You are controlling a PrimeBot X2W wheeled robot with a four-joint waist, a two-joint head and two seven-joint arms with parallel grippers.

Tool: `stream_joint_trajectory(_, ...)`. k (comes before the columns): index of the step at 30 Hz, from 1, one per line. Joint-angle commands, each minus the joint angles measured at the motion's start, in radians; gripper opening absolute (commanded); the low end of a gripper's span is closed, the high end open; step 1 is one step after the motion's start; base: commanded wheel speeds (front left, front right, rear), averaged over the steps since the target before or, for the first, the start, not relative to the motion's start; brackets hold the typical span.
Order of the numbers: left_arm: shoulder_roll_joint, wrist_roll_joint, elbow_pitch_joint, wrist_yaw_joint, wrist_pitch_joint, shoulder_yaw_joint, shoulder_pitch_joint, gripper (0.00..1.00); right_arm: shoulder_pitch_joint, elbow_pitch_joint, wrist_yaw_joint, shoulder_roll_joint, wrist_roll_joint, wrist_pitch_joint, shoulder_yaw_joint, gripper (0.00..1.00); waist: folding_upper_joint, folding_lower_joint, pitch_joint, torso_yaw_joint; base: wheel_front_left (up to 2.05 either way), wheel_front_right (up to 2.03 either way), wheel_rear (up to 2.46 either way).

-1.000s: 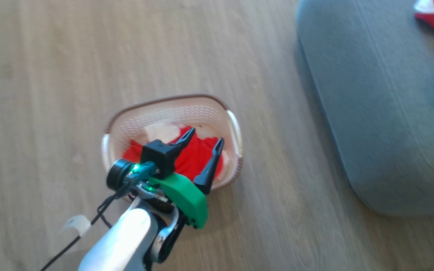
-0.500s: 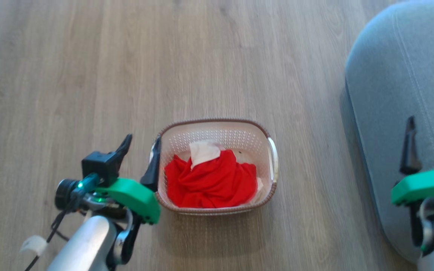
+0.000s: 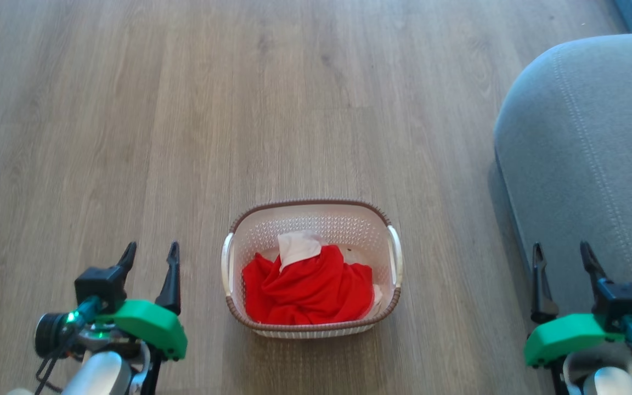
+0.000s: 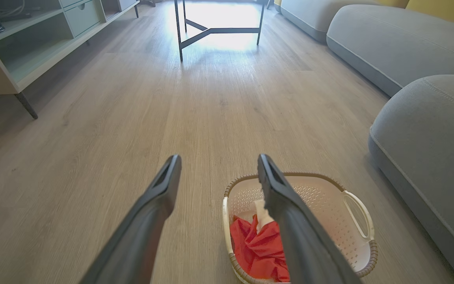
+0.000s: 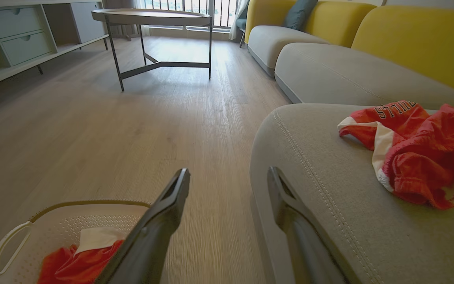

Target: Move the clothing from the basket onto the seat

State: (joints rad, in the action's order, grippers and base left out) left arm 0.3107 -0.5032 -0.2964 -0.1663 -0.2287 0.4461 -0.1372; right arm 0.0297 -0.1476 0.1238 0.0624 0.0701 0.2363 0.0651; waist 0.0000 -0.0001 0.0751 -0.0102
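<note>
On pale wood-plank floor [image 3: 184,109], centre of head view: small oval cream-white perforated plastic basket with brown braided rim [image 3: 316,225], upright, with crumpled bright red fabric garment with white trim [image 3: 308,288] inside. Right of basket, apart from it: large grey upholstered seat cushion with pale double stitching [image 3: 579,181], with second red-and-white garment [image 5: 420,157] lying on top. Left of basket: left gripper [image 3: 150,251], fingers spread wide, empty. At seat's floor-side edge: right gripper [image 3: 560,251], likewise wide, empty.

Bright red clothing [image 3: 308,288] with a white cuff is glowing inside the cream-white perforated basket [image 3: 316,222], which is showing a brown braided rim; the grey seat [image 3: 574,175] is carrying pale double stitching.
</note>
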Motion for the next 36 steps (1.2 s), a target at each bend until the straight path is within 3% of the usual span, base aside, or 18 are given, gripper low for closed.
stream_joint_trajectory(1, 0.029, -0.004, 0.016, 0.006, -0.019, -0.05, -0.032, 1.0, -0.006, 0.023, 0.007, 0.001, -0.008, 0.014, -0.022, 1.0, 0.0, 0.0001, -0.009, -0.009, 0.0, 0.0, 0.0)
stream_joint_trajectory(8, 0.028, 0.005, -0.038, 0.033, -0.032, -0.108, -0.003, 1.0, 0.019, 0.001, 0.007, -0.01, -0.013, 0.021, -0.045, 1.0, 0.0, 0.0001, -0.036, -0.03, 0.0, 0.0, 0.0)
stream_joint_trajectory(22, -0.019, 0.078, -0.009, 0.075, -0.033, -0.21, 0.056, 1.0, 0.031, -0.009, 0.007, -0.012, -0.014, 0.025, -0.048, 1.0, 0.0, 0.0001, -0.061, -0.032, 0.0, 0.0, 0.0)
stream_joint_trajectory(36, -0.044, 0.12, 0.012, 0.099, -0.033, -0.253, 0.051, 1.0, 0.013, 0.022, 0.007, -0.012, -0.012, 0.025, -0.041, 1.0, 0.0, 0.0001, -0.006, -0.037, 0.0, 0.0, 0.0)
